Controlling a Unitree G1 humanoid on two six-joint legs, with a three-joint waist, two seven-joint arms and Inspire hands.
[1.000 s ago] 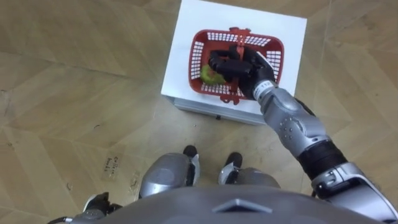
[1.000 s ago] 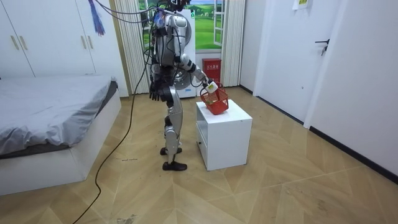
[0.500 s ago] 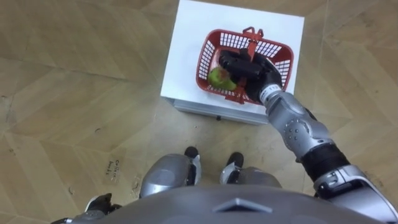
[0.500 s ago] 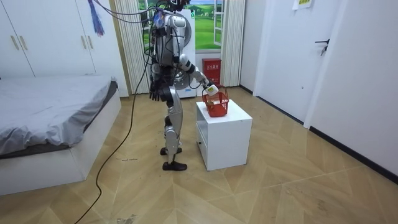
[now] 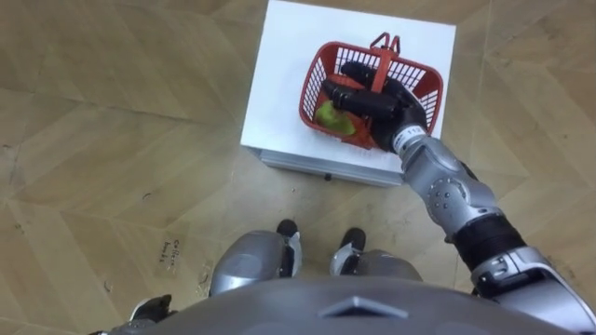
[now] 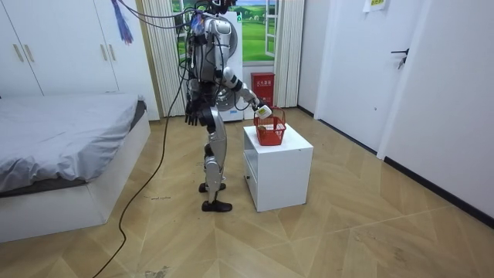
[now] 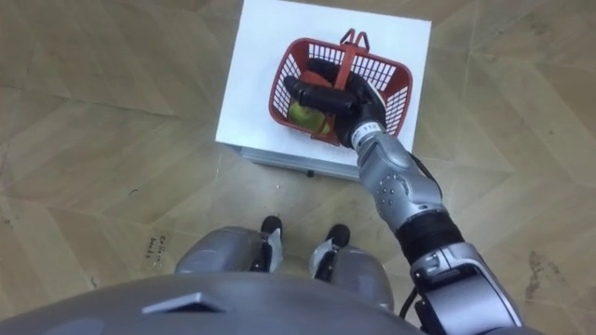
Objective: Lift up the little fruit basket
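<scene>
A: Risk? Right hand (image 5: 384, 104) is at the handle of the red plastic mesh basket (image 5: 314, 79), at 1 o'clock on the white cabinet (image 5: 279, 74) top (lifted yet? can't tell).
B: Grip is not readable, so can't tell if the basket is held; the green fruit (image 5: 328, 116) is inside. Left hand (image 6: 193, 114): hanging idle. No legible labels.

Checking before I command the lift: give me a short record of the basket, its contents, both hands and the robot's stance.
basket: red fruit basket, upright on the white cabinet
handle: handle raised over the middle
contents: green fruit inside
reaching: right hand over the basket at the handle; grip not readable
idle: left hand hanging at the robot's side
stance: standing upright, close in front of the cabinet
</scene>
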